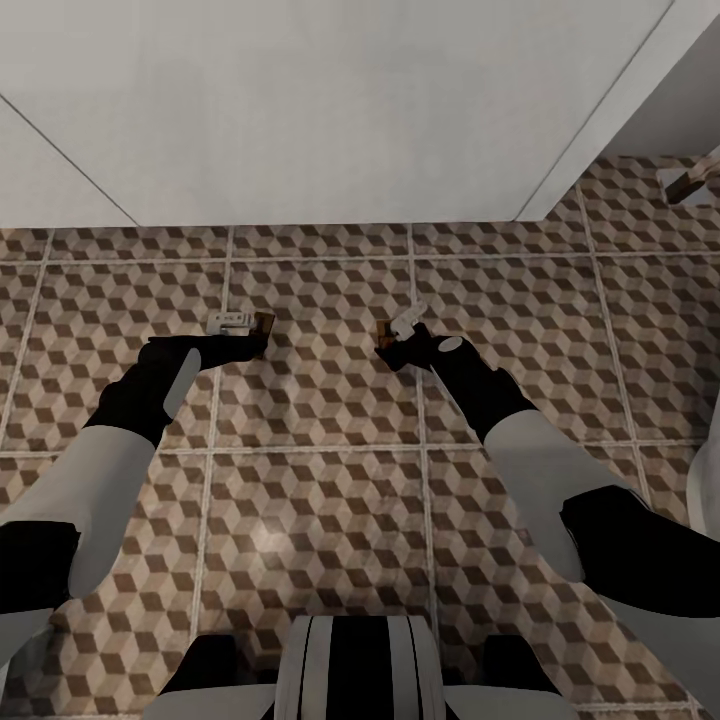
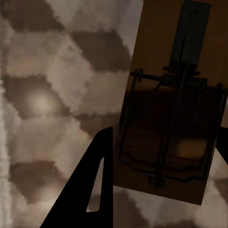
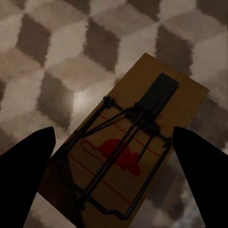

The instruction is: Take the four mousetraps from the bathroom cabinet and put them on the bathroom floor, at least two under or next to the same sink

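Observation:
Two mousetraps lie low over the cube-patterned bathroom floor (image 1: 330, 480), just in front of the white sink unit (image 1: 350, 100). The left mousetrap (image 1: 240, 322) (image 2: 171, 118) is a brown board with dark wire. My left gripper (image 1: 232, 346) has its fingers (image 2: 92, 190) against both long edges of it. The right mousetrap (image 1: 398, 324) (image 3: 128, 147), printed with a red mouse, sits askew between the wide-apart fingers (image 3: 28, 166) of my right gripper (image 1: 400, 348), with floor showing beside it. The cabinet is out of view.
A small brown and pale object (image 1: 690, 185), like another mousetrap, lies on the floor past the sink unit's right corner. A white fixture edge (image 1: 710, 480) stands at the far right. My base (image 1: 355, 670) is at the bottom.

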Motion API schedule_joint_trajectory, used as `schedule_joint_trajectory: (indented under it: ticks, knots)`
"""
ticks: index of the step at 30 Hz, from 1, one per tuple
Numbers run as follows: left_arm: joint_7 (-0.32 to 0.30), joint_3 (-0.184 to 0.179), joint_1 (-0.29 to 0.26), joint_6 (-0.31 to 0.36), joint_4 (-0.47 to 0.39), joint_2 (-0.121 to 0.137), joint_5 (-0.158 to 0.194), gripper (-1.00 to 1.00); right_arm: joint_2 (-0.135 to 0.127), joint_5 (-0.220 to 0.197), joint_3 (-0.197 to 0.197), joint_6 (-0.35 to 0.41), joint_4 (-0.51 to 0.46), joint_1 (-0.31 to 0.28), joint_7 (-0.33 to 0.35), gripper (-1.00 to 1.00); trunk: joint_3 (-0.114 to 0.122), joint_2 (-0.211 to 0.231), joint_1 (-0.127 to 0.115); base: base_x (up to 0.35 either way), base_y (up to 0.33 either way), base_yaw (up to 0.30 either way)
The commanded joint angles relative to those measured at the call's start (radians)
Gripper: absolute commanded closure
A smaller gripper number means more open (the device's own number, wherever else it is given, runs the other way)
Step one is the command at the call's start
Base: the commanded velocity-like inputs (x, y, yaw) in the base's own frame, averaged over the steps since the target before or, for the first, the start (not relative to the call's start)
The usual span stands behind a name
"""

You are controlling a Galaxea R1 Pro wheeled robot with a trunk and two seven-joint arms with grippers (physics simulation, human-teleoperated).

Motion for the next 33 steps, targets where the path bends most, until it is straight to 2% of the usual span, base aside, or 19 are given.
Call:
schedule_joint_trajectory:
  ticks: [1,33]
  knots:
    - [0.006,-0.004,0.0,0.005,-0.001,0.001,0.008,1.0,0.0,0.01,0.0,0.004,-0.002,0.0,0.005,1.0,-0.001,0.0,0.0,0.004,0.0,0.0]
    - [0.006,-0.004,0.0,0.005,0.001,0.001,0.008,1.0,0.0,0.011,0.0,0.009,0.0,0.0,0.004,1.0,-0.001,0.0,0.0,0.0,0.0,0.0]
